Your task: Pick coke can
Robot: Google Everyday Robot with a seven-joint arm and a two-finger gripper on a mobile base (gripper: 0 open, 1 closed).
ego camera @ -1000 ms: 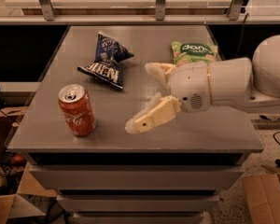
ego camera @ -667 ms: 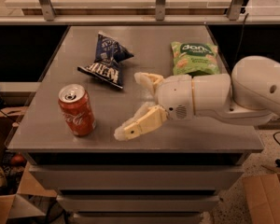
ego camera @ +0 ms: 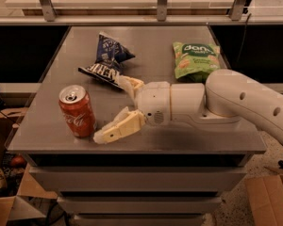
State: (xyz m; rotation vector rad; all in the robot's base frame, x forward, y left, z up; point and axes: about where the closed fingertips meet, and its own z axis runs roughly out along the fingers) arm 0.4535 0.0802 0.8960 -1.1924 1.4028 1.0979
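Note:
The coke can (ego camera: pixel 77 110), red-orange with white script and a silver top, stands upright near the front left of the grey table (ego camera: pixel 146 55). My gripper (ego camera: pixel 108 108) reaches in from the right on a white arm, low over the table. It is open: one cream finger (ego camera: pixel 119 127) lies near the table's front edge with its tip just right of the can's base, the other (ego camera: pixel 130 85) points toward the blue bag. The can stands just left of the fingertips, not held.
A dark blue snack bag (ego camera: pixel 106 58) lies behind the can, close to the far finger. A green snack bag (ego camera: pixel 195 59) lies at the back right. Cardboard boxes (ego camera: pixel 269 194) sit on the floor by the table's front corners.
The gripper has moved left across the table toward the can. Its near fingertip now sits beside the can's base. The can and bags have not moved.

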